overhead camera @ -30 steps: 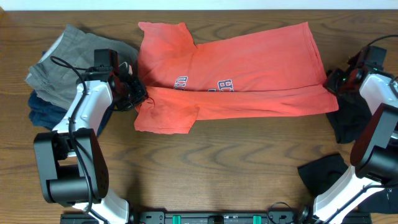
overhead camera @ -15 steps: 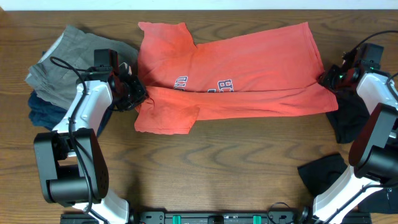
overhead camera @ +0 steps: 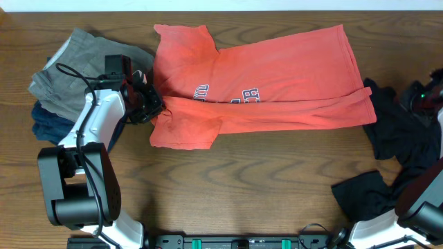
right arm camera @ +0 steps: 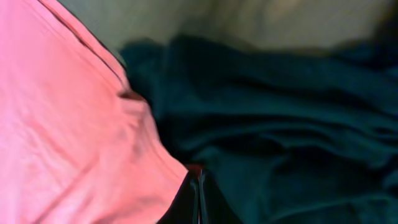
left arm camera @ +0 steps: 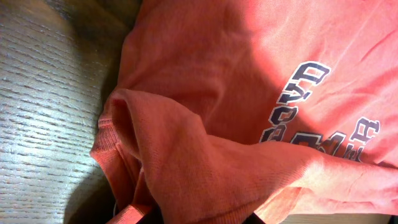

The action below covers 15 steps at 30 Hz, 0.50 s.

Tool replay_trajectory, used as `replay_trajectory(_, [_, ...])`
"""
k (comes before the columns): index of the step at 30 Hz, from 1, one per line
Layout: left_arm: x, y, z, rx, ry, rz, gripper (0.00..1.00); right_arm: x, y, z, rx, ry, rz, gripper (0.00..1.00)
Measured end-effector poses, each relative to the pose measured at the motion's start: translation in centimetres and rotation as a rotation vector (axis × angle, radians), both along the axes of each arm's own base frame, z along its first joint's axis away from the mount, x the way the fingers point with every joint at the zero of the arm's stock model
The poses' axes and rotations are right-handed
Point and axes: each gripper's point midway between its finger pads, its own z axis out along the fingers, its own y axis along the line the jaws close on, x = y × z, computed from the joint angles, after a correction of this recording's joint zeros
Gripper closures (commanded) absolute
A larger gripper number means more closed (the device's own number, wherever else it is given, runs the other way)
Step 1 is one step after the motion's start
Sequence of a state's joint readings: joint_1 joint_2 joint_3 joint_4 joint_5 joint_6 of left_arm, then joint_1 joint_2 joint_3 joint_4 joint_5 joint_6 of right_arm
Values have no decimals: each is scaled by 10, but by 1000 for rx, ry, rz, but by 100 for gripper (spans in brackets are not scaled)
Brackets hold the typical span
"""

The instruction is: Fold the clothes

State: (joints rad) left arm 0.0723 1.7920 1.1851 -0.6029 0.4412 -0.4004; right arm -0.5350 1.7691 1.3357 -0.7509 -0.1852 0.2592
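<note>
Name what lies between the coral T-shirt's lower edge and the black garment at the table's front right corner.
Only bare wooden table, as the overhead view shows between the T-shirt and the black garment.

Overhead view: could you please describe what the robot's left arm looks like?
The left arm has white shells over its long links, bulky black cylindrical joints and base, a loose black cable looping beside it, and a black claw.

Coral T-shirt (overhead camera: 277,76) lies half-folded; left claw (overhead camera: 158,105) seemingly pinches its shoulder.
</note>
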Motion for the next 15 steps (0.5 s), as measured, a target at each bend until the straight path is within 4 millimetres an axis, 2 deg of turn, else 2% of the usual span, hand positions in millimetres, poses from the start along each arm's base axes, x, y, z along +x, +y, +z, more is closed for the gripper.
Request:
replay_trajectory(10, [0,0,0,0,0,0,83,-4,4,-79,73,152,58,99])
replay_trajectory(15, [0,0,0,0,0,0,83,-1,3,-101,83,168,77,99])
